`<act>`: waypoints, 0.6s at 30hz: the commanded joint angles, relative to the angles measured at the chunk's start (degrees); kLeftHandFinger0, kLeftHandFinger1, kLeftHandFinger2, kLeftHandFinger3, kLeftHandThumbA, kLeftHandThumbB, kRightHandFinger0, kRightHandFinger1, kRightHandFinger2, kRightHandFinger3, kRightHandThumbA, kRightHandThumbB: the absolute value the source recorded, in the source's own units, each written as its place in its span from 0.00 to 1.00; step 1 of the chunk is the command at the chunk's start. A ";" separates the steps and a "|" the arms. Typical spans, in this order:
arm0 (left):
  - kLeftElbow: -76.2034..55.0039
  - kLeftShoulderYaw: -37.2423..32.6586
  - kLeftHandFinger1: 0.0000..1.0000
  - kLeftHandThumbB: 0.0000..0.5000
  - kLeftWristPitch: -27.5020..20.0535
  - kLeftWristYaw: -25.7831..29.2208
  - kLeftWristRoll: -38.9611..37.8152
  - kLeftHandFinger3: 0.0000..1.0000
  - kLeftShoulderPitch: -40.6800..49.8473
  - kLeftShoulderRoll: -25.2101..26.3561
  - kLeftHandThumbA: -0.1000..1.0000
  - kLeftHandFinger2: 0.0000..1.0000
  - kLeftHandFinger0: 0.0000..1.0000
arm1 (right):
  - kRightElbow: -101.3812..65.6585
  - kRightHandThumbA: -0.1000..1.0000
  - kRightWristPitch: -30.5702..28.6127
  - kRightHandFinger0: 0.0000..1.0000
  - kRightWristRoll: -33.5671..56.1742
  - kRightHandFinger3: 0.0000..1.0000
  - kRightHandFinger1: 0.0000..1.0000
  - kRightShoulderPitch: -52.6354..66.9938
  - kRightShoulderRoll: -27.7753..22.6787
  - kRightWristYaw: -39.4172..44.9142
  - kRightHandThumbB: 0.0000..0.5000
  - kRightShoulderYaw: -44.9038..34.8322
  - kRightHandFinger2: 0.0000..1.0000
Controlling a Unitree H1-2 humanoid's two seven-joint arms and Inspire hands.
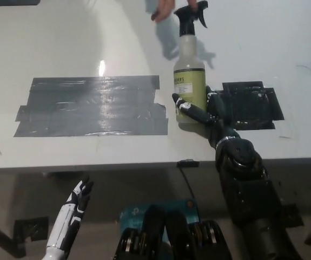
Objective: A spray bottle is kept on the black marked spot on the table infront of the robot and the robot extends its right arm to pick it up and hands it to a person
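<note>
Between tape patches, right robot hand point(206, 111) grips translucent spray bottle point(190, 76).

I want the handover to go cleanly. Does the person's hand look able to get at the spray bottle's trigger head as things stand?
Probably yes. The person's hand is right beside the top of the spray bottle, and the right hand grips only its lower body.

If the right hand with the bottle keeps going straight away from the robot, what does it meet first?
Probably the person's hand at the table's far edge, beside the bottle's sprayer. The right hand points that way; only bare table lies between, though depth is unclear.
</note>
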 commanded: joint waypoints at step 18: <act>-2.78 -0.46 1.00 0.54 1.52 -0.35 2.53 1.00 -0.34 1.00 1.00 1.00 1.00 | -4.45 0.43 -7.08 0.38 6.84 1.00 0.71 -0.36 0.61 4.31 0.73 -2.85 1.00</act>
